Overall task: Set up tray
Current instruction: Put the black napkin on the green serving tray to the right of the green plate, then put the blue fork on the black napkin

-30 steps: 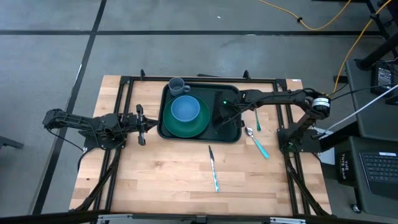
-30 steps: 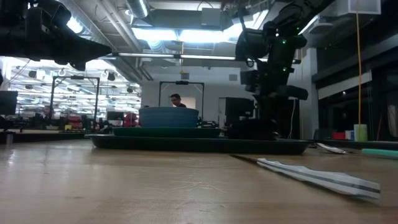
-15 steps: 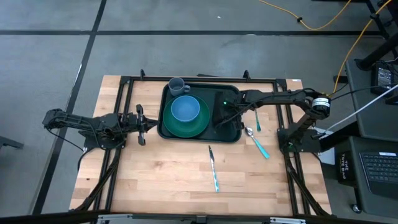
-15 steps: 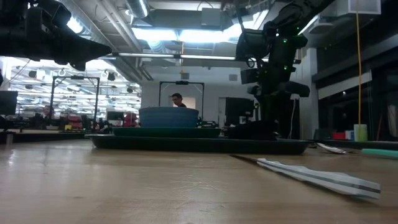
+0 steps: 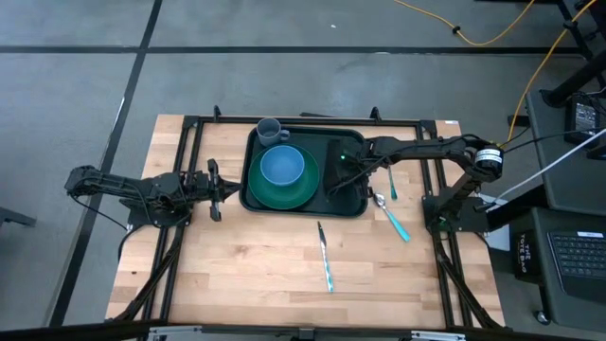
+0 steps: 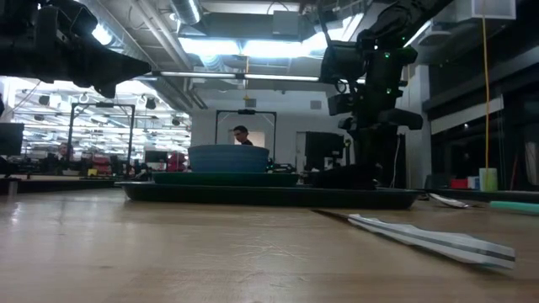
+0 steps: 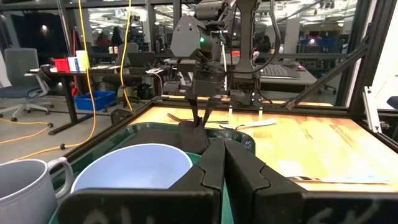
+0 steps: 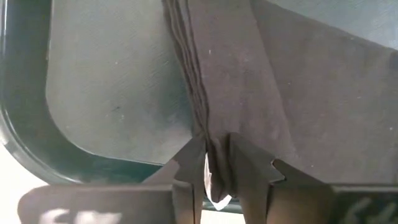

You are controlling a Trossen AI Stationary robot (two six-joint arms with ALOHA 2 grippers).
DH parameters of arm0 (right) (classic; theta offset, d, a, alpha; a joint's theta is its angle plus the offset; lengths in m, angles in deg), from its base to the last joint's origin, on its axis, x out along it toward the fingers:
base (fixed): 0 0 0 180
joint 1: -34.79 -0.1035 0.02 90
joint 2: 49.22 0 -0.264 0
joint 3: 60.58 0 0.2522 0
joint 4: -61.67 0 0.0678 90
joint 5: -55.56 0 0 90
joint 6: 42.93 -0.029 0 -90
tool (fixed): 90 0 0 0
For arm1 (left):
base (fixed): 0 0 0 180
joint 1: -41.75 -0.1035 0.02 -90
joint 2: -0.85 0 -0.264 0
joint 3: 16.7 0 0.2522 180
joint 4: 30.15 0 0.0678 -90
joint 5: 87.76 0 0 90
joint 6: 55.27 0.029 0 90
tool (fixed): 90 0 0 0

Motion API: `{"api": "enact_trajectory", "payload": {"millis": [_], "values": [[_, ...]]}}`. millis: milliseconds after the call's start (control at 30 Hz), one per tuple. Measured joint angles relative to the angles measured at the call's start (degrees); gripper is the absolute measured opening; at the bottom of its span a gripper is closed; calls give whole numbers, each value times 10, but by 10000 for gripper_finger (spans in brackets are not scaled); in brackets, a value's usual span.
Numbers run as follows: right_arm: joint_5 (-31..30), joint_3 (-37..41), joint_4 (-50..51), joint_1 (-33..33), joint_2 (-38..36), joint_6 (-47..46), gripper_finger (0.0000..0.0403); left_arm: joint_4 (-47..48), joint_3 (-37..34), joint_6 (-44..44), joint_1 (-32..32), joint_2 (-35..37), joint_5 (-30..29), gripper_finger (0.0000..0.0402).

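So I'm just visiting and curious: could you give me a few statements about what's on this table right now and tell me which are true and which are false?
1. The blue bowl sits on the green plate. True.
2. The right gripper is over the bare wood. False: it is over the tray, pinching the black napkin.
3. The mug stands on the tray. True.
4. The spoon lies inside the tray. False: it lies on the table, beside the tray.
5. The left gripper holds the knife. False: it is shut on nothing, left of the tray.
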Motion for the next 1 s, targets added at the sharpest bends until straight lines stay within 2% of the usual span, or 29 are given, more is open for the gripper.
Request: {"api": "enact_trajectory", "payload": {"millis": [167, 500, 600, 733, 1000], "values": [[1, 0, 3, 0, 0, 0, 106, 0, 0, 0, 0, 0, 0, 4], [1, 0, 2, 0, 0, -2, 221, 0, 0, 0, 0, 0, 0, 4], [1, 0, 2, 0, 0, -33, 246, 0, 0, 0, 0, 0, 0, 4], [9, 0, 13, 0, -2, -72, 260, 0, 0, 0, 0, 0, 0, 4], [102, -21, 60, 0, -7, -127, 254, 0, 0, 0, 0, 0, 0, 4]]}}
